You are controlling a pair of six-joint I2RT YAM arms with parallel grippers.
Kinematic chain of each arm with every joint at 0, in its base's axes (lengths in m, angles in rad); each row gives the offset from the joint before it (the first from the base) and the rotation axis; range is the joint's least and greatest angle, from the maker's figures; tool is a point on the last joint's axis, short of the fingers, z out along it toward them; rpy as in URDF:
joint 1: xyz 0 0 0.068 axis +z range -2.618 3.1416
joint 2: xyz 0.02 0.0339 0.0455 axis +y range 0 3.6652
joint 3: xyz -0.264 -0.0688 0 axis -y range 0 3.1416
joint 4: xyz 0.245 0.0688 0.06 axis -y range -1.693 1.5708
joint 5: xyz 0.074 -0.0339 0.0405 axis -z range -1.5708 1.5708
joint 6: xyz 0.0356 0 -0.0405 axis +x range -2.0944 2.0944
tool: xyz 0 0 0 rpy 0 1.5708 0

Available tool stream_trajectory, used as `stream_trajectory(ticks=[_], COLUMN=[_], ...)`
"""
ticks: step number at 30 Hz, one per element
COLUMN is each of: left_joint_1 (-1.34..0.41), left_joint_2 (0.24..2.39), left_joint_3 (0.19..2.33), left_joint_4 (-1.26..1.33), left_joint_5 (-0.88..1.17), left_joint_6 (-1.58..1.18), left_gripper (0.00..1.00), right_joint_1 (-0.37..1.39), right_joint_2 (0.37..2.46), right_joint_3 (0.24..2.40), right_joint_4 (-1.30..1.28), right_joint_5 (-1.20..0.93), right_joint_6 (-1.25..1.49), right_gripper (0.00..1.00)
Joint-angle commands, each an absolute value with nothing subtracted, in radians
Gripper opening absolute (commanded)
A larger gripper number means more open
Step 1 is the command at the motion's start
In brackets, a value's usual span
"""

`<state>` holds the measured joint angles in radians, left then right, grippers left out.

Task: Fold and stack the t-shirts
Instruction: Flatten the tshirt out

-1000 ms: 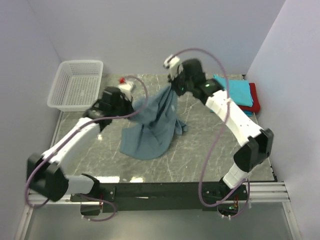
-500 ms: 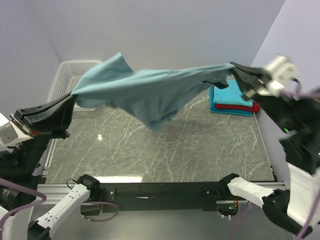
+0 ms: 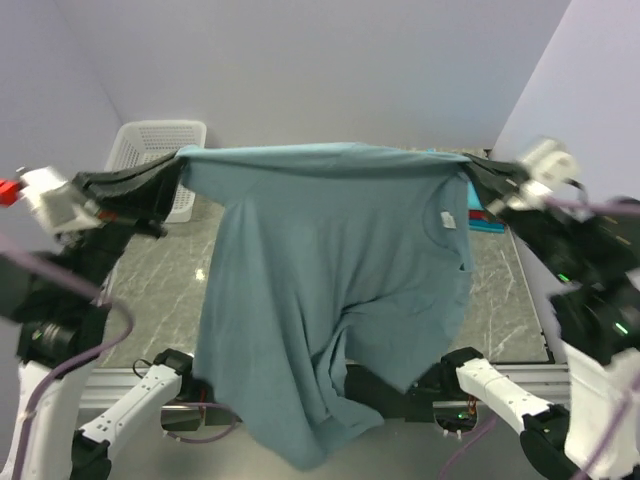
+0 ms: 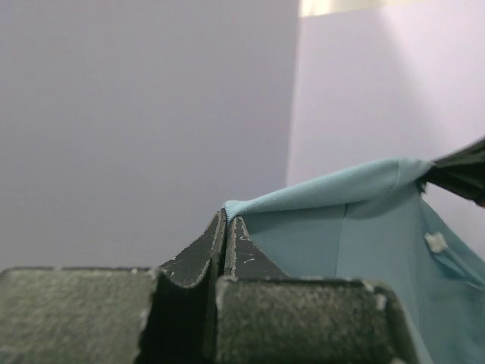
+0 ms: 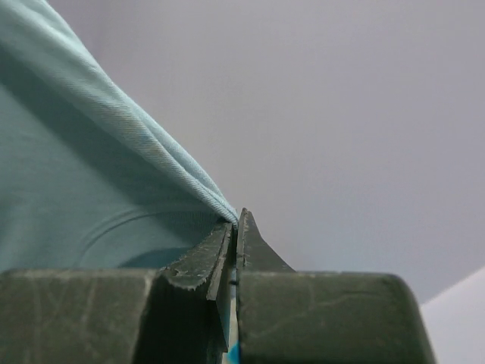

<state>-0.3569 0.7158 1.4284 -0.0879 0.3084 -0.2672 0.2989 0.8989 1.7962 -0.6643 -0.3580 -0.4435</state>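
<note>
Dusty grey-blue cotton fills the middle of the top view: the large short-sleeved t-shirt (image 3: 330, 290) is held up in the air, stretched wide along its top edge between the two arms. Its body hangs loose in front of the dark grey veined marble table (image 3: 160, 290), and the lowest folds drop past the table's near edge.

The left gripper (image 3: 178, 160) pinches the shirt's top edge at one end. In the left wrist view its black fingers (image 4: 226, 224) are pressed together on a thin ridge of the cloth (image 4: 364, 227). The right gripper (image 3: 470, 165) pinches the other end, close to the neck opening. Its own camera shows the jaws (image 5: 236, 224) clamped tight on the fabric's edge (image 5: 68, 174).

A white plastic mesh basket (image 3: 150, 135) sits at the table's far left corner, partly behind the left arm. A sliver of folded turquoise cloth (image 3: 486, 222) peeks out beside the shirt's right side. The small white neck label (image 3: 447, 220) shows just below the collar.
</note>
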Motion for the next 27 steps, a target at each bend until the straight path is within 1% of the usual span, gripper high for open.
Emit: stream_trajectory(ticks=[1, 2, 3, 4, 5, 6, 7, 8, 10, 11, 12, 13, 14, 15, 16, 17, 19, 20, 21, 22, 23, 24, 25, 26, 27], left_joint_1=[-0.337, -0.336, -0.333, -0.328, -0.321, -0.281, -0.259, -0.238, -0.216, -0.213, -0.209, -0.209, -0.215, -0.228, -0.236, -0.241, -0.248, -0.253, -0.255, -0.256, -0.256, -0.256, -0.259, -0.264, -0.278], left_joint_2=[0.804, 0.866, 0.905, 0.948, 1.051, 1.115, 1.182, 1.338, 1.522, 1.722, 1.820, 1.912, 2.050, 2.100, 2.123, 2.079, 1.984, 1.868, 1.815, 1.762, 1.684, 1.649, 1.622, 1.565, 1.537], left_joint_3=[1.339, 1.292, 1.276, 1.261, 1.256, 1.264, 1.276, 1.329, 1.444, 1.635, 1.755, 1.882, 2.119, 2.220, 2.288, 2.269, 2.157, 2.005, 1.929, 1.804, 1.758, 1.721, 1.663, 1.631, 1.594], left_joint_4=[0.027, 0.047, 0.067, 0.122, 0.141, 0.156, 0.179, 0.207, 0.175, 0.067, -0.002, -0.094, -0.248, -0.300, -0.328, -0.313, -0.201, -0.155, -0.071, -0.052, -0.048, -0.086, -0.122, -0.158, -0.190], left_joint_5=[0.004, 0.003, -0.039, -0.047, -0.038, -0.016, 0.006, 0.058, 0.063, 0.058, 0.042, 0.013, 0.003, -0.111, -0.151, -0.188, -0.192, -0.172, -0.143, -0.056, -0.010, 0.056, 0.151, 0.208, 0.260], left_joint_6=[-0.204, -0.196, -0.192, -0.187, -0.205, -0.224, -0.248, -0.288, -0.293, -0.299, -0.305, -0.305, -0.305, -0.302, -0.292, -0.276, -0.258, -0.230, -0.216, -0.207, -0.209, -0.209, -0.237, -0.250, -0.255], left_gripper=[0.00, 0.00, 0.00, 0.00, 0.00, 0.00, 0.00, 0.00, 0.00, 0.12, 0.28, 0.40, 0.66, 0.84, 0.95, 0.99, 0.99, 0.99, 0.99, 0.99, 0.99, 0.98, 0.94, 0.93, 0.88], right_joint_1=[0.279, 0.279, 0.273, 0.262, 0.252, 0.239, 0.215, 0.197, 0.167, 0.135, 0.127, 0.126, 0.124, 0.124, 0.123, 0.118, 0.117, 0.112, 0.110, 0.109, 0.106, 0.103, 0.103, 0.104, 0.106], right_joint_2=[0.937, 0.959, 0.974, 0.994, 1.047, 1.086, 1.126, 1.228, 1.357, 1.505, 1.579, 1.705, 1.753, 1.785, 1.801, 1.786, 1.699, 1.669, 1.645, 1.600, 1.576, 1.548, 1.501, 1.477, 1.459], right_joint_3=[1.575, 1.525, 1.434, 1.399, 1.372, 1.336, 1.327, 1.325, 1.386, 1.431, 1.544, 1.605, 1.653, 1.719, 1.726, 1.708, 1.568, 1.480, 1.447, 1.416, 1.392, 1.341, 1.316, 1.290, 1.248], right_joint_4=[-0.477, -0.442, -0.373, -0.341, -0.312, -0.260, -0.227, -0.197, -0.132, -0.146, -0.170, -0.196, -0.221, -0.269, -0.287, -0.288, -0.227, -0.209, -0.215, -0.242, -0.318, -0.365, -0.418, -0.568, -0.659], right_joint_5=[-0.083, -0.062, -0.033, -0.019, -0.008, -0.002, 0.039, 0.055, 0.115, 0.133, 0.161, 0.234, 0.261, 0.267, 0.250, 0.201, 0.132, 0.035, -0.030, -0.105, -0.202, -0.376, -0.475, -0.559, -0.713], right_joint_6=[-0.472, -0.472, -0.476, -0.474, -0.457, -0.451, -0.445, -0.428, -0.407, -0.378, -0.367, -0.345, -0.331, -0.322, -0.315, -0.304, -0.320, -0.339, -0.359, -0.429, -0.469, -0.518, -0.641, -0.731, -0.843], right_gripper=[0.00, 0.00, 0.00, 0.00, 0.00, 0.00, 0.00, 0.00, 0.00, 0.00, 0.07, 0.44, 0.59, 0.67, 0.70, 0.71, 0.71, 0.72, 0.73, 0.73, 0.73, 0.73, 0.73, 0.73, 0.72])
